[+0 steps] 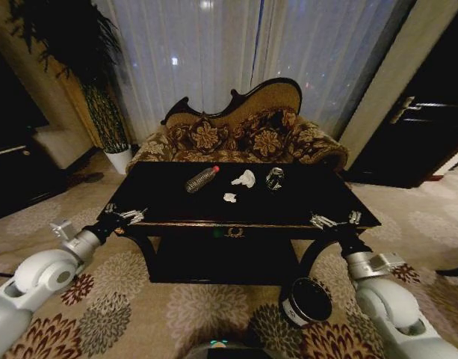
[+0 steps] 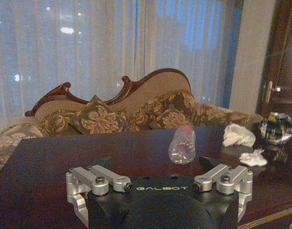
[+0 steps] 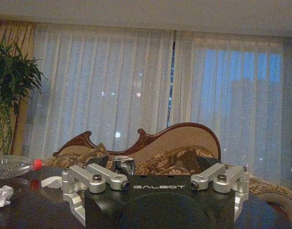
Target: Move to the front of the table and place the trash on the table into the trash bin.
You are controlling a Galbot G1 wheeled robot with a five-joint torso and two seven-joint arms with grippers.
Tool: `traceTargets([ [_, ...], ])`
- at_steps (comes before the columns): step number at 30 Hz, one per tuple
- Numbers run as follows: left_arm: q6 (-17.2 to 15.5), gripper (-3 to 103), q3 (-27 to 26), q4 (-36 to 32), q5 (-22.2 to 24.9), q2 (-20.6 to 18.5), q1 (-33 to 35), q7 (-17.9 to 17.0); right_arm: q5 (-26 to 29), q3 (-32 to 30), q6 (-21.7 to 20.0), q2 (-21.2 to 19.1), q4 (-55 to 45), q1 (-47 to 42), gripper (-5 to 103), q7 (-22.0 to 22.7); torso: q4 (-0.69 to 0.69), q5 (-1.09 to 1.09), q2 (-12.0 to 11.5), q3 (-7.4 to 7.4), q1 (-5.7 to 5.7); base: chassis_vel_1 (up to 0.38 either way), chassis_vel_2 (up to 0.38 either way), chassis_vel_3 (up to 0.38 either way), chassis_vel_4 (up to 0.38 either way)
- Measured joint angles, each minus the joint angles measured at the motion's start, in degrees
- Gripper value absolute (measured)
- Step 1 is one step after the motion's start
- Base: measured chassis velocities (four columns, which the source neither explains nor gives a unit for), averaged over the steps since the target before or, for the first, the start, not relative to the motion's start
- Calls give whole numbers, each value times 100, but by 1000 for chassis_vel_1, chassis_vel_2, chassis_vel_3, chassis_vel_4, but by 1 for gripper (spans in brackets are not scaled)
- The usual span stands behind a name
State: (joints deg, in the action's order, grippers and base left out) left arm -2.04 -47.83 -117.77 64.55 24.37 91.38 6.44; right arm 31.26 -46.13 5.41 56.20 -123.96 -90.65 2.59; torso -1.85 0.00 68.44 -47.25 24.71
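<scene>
Dim lounge; robot at front of table [image 1: 176, 213]. Left gripper [image 1: 126, 216] and right gripper [image 1: 335, 220] hover at the front corners, jaws wide, empty. Trash mid-table: bottle [image 1: 202, 179], two paper wads [image 1: 243, 178], can [image 1: 274, 178]. Trash bin [image 1: 306, 301] on carpet under the right arm. Judgement: bottle lies angled, so grasp across its body. Sofa [image 1: 236, 134] behind, clear of reach.

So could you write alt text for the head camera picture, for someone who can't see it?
A glossy black table holds a plastic bottle, two paper wads and a can. Both robot arms reach toward its front corners, left tool and right tool open. A dark trash bin sits on the carpet.
</scene>
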Motion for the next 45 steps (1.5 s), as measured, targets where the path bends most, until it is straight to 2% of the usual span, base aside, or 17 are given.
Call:
traceTargets([
  [5, 190, 100, 11, 314, -227, -247, -37, 106, -8, 72, 3, -30, 59, 75, 100, -15, 1, -1, 0, 0, 0, 0, 0, 0, 0],
  [12, 324, 100, 115, 750, -285, -379, -204, 175, -5, 71, 22, -35, 74, 94, 100, -30, 0, -1, 0, 0, 0, 0, 0, 0, 0],
  [16, 387, 100, 430, 1082, -297, -451, -522, 284, -5, 82, 25, -20, 69, 99, 100, -40, 0, 0, 0, 0, -1, 0, 0, 0, 0],
  [18, 401, 100, 676, 1174, -322, -453, -721, 347, -5, 89, 26, -15, 63, 101, 100, -45, 1, 0, 0, 0, 0, 0, 0, 0, 0],
  [19, 398, 100, 1177, 1263, -366, -390, -1196, 397, -5, 97, 26, -2, 52, 95, 100, -46, 1, -3, 0, 0, 0, 0, 0, 0, 0],
  [21, 382, 100, 1333, 1279, -366, -362, -1363, 398, -5, 97, 26, 4, 46, 87, 100, -48, 0, -1, 0, 0, 0, 0, 0, 0, 0],
  [23, 283, 100, 1786, 1368, -342, -275, -1981, 392, -7, 92, 27, 13, 42, 45, 100, -55, 1, -1, 0, 0, 0, 0, 0, 0, 0],
  [24, 283, 100, 1786, 1368, -342, -275, -1981, 392, -7, 92, 27, 13, 42, 45, 100, -55, 1, -1, 0, 0, 0, 0, 0, 0, 0],
  [27, 90, 100, 2489, 1509, -199, -229, -2971, 334, -7, 71, 33, 20, 27, 22, 100, -57, -1, 1, 0, 0, 0, 0, 0, 0, 0],
  [29, 69, 100, 2597, 1521, -186, -233, -3098, 332, -6, 70, 33, 22, 20, 23, 100, -58, -1, 0, 0, 0, 0, 0, 0, 0, 0],
  [32, -27, 100, 3165, 1536, -138, -209, -3647, 322, 7, 56, 34, 35, 12, 29, 100, -60, 0, 1, 0, 0, 0, 0, 0, 0, 0],
  [35, -56, 100, 3455, 1529, -155, -158, -3876, 310, 11, 48, 35, 35, 14, 25, 100, -65, 1, 0, 0, 0, 0, 0, 0, 0, 0],
  [42, -158, 100, 4559, 1487, -200, 56, -5050, 270, 31, 8, 38, 40, 21, 0, 100, -79, -2, 1, 0, 0, 0, 0, 0, 0, 0],
  [45, -163, 100, 4768, 1597, -182, 77, -5259, 269, 39, -9, 41, 38, 32, -4, 100, -85, -2, 1, 0, 0, 0, 0, 0, 0, 0],
])
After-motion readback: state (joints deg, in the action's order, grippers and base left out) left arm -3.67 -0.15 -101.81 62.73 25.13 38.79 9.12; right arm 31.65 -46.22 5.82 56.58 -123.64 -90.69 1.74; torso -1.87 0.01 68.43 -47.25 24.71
